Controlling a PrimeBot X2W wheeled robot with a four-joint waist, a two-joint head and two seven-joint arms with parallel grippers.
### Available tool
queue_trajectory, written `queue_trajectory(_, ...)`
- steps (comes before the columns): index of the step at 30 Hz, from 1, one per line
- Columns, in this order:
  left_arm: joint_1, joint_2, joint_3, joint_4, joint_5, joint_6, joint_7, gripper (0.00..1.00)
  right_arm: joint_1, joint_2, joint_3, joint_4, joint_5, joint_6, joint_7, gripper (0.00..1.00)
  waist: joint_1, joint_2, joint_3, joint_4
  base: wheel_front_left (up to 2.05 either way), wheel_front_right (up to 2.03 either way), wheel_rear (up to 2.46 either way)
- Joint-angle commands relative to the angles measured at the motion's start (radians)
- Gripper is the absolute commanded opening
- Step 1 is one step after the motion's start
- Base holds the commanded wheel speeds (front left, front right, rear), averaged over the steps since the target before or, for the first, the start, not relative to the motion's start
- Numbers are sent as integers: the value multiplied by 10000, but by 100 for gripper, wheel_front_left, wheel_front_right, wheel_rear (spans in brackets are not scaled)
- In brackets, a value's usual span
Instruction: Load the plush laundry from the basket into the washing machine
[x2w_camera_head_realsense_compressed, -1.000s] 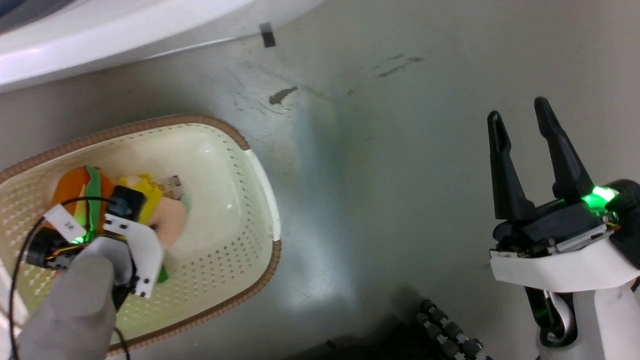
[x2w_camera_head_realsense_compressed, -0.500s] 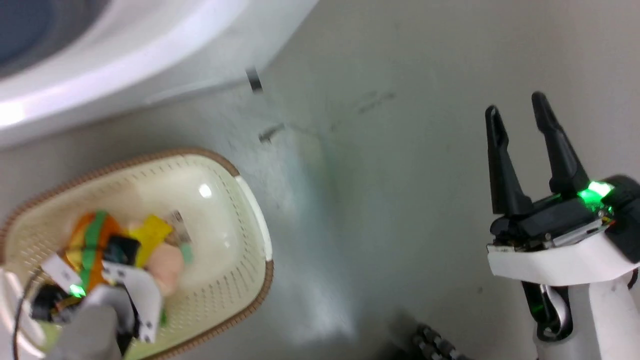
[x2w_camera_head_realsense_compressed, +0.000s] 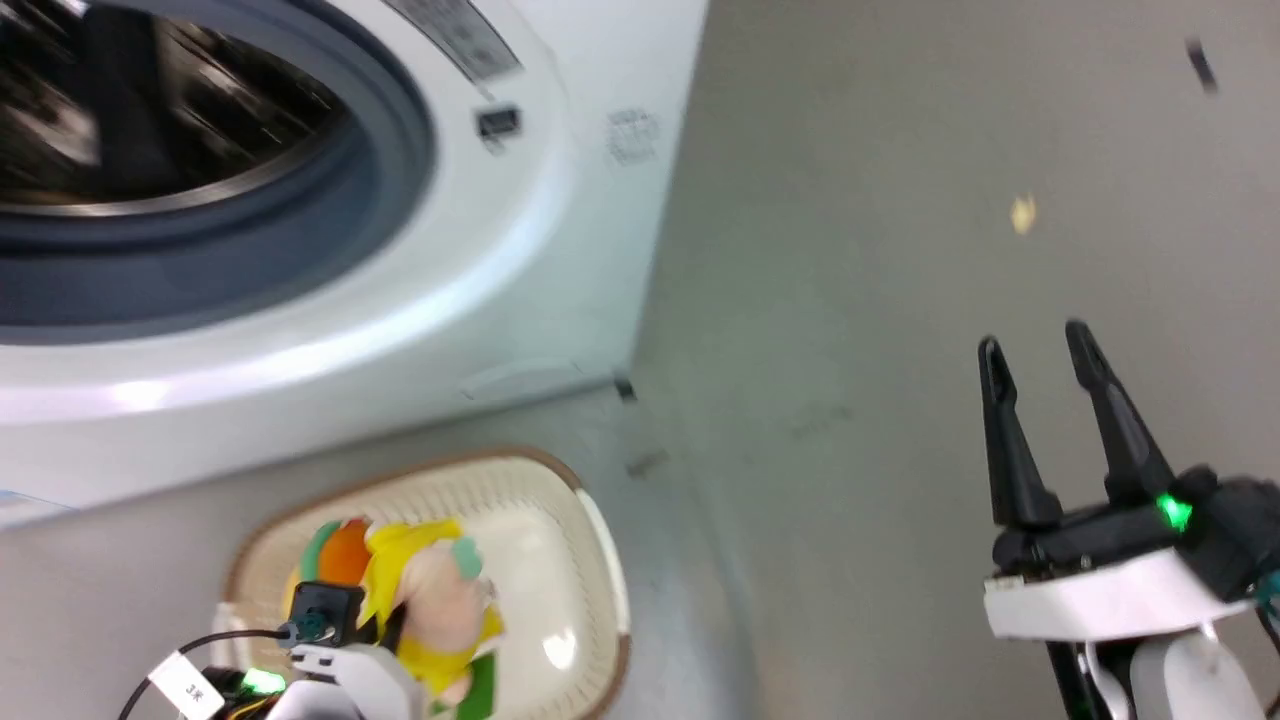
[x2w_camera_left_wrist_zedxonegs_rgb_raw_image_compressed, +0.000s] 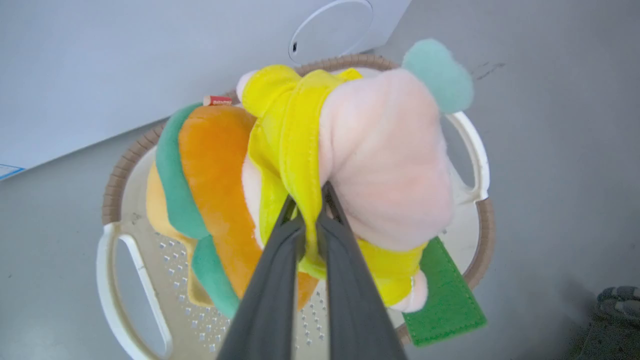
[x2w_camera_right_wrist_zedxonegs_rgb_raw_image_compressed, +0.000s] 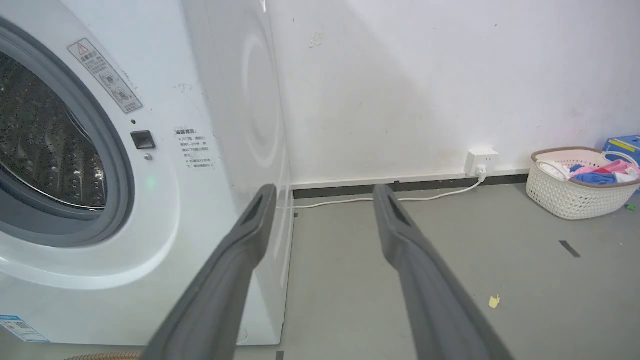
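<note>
Seen from the right wrist, a white wall (x2w_camera_right_wrist_zedxonegs_rgb_raw_image_compressed: 400, 75) met a grey floor (x2w_camera_right_wrist_zedxonegs_rgb_raw_image_compressed: 450, 260) along a dark skirting strip (x2w_camera_right_wrist_zedxonegs_rgb_raw_image_compressed: 350, 189), with a white socket (x2w_camera_right_wrist_zedxonegs_rgb_raw_image_compressed: 480, 161) at 3 o'clock and its white cable (x2w_camera_right_wrist_zedxonegs_rgb_raw_image_compressed: 380, 199) trailing toward 9 o'clock. Farther out at 3 o'clock stood a pale basket of coloured clothes (x2w_camera_right_wrist_zedxonegs_rgb_raw_image_compressed: 565, 200), a blue box (x2w_camera_right_wrist_zedxonegs_rgb_raw_image_compressed: 622, 145) at its 1 o'clock. A black tape mark (x2w_camera_right_wrist_zedxonegs_rgb_raw_image_compressed: 570, 248) lay at 4 o'clock, a yellow scrap (x2w_camera_right_wrist_zedxonegs_rgb_raw_image_compressed: 494, 301) at its 8 o'clock.

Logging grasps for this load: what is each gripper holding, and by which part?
The left gripper is shut on the yellow plush, pinching a fold of its yellow fabric; the right gripper is open, holding nothing.
</note>
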Motion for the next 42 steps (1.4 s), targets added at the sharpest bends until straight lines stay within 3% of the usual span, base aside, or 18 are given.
queue_trajectory(1,371,-3,209,-822,15,156,-72,0,262,1,-54,31,-130,6,-45,100,3,0,-1396,941,0,0,0)
queue_trajectory(13,2632,-25,2281,-7424,898,1359,-76,0,957,1,-195,-4,-480,6,-45,100,3,0,-2059,1658,0,0,0)
queue_trajectory(21,2148,-17,3718,-9978,1232,1182,-77,0,561,1,33,-255,-485,6,-45,100,3,0,-982,1402,0,0,0)
queue_trajectory(29,-450,856,4328,-9853,1595,925,13,0,-62,1,169,-535,-270,6,-45,100,3,0,648,893,0,0,0)
queue_trajectory(42,-5623,3315,3775,-6473,2557,62,2041,0,-1132,1,452,-703,645,6,-45,100,3,0,2868,-414,0,0,0)
